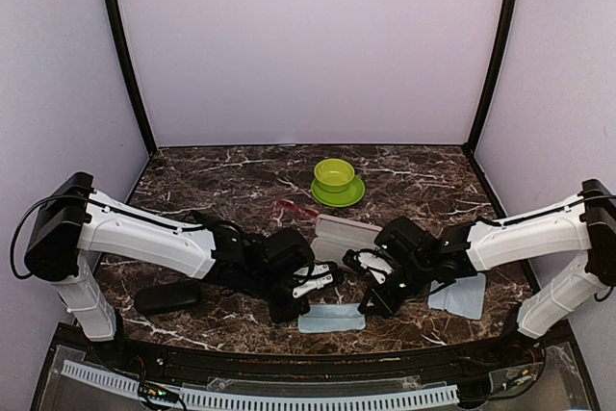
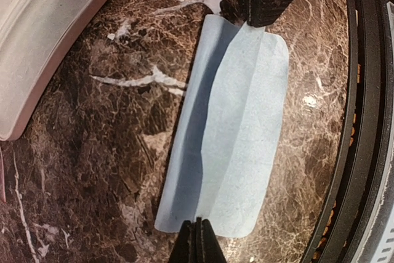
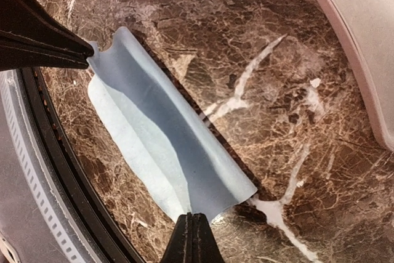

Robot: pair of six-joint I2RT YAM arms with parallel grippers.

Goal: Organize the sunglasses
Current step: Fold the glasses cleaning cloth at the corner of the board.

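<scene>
Sunglasses [image 1: 296,207] with the red frame lie just beside the pink case [image 1: 346,236], at its far left corner
On the near side of that case, your left gripper [image 2: 197,241] and right gripper [image 3: 192,238] each pinch one end of the blue cloth [image 2: 240,121], jaws closed tight

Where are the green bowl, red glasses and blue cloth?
Round green bowl [image 1: 333,173]: top view, its inside.
Thin red-framed glasses [image 1: 296,208]: top view, the frame.
Pale blue rectangular cloth [image 2: 240,121]: left wrist view, its middle.
</scene>
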